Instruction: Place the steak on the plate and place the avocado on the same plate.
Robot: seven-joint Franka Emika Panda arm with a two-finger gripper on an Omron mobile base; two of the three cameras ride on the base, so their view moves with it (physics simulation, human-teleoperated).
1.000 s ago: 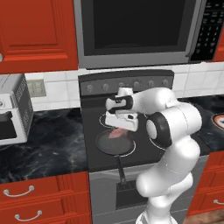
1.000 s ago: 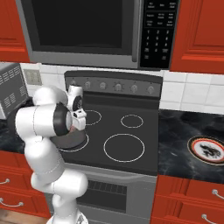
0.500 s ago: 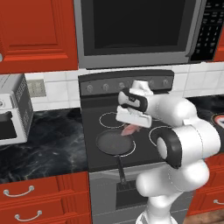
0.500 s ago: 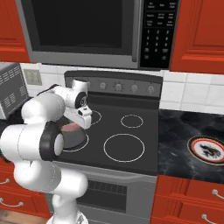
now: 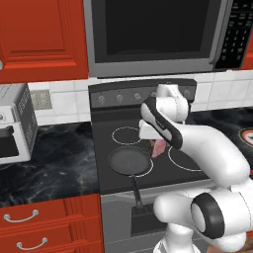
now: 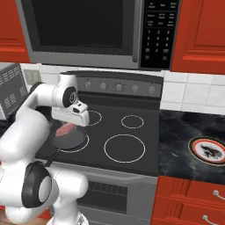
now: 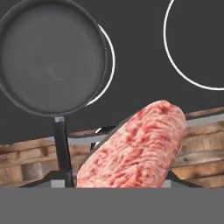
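My gripper (image 5: 157, 142) is shut on the steak (image 5: 159, 147), a pinkish-red slab hanging a little above the stove, just right of the black frying pan (image 5: 129, 160). From the right base the steak (image 6: 66, 128) shows under the hand, over the pan (image 6: 66, 139). In the hand view the steak (image 7: 140, 148) fills the lower middle between my fingers, with the pan (image 7: 50, 54) bare at upper left. The plate (image 6: 206, 150), white with a dark rim and centre pattern, lies on the counter right of the stove; its edge (image 5: 247, 136) shows at far right. The avocado is out of view.
The pan's handle (image 5: 135, 190) points toward the stove's front edge. Burner rings (image 6: 124, 147) mark the black cooktop between the pan and the plate. A white toaster oven (image 5: 12, 126) stands on the left counter. The microwave (image 6: 88, 30) hangs above the stove.
The steak lay in the pan a second ago. My gripper has lifted it out and carried it to the right, and the arm has swung that way.
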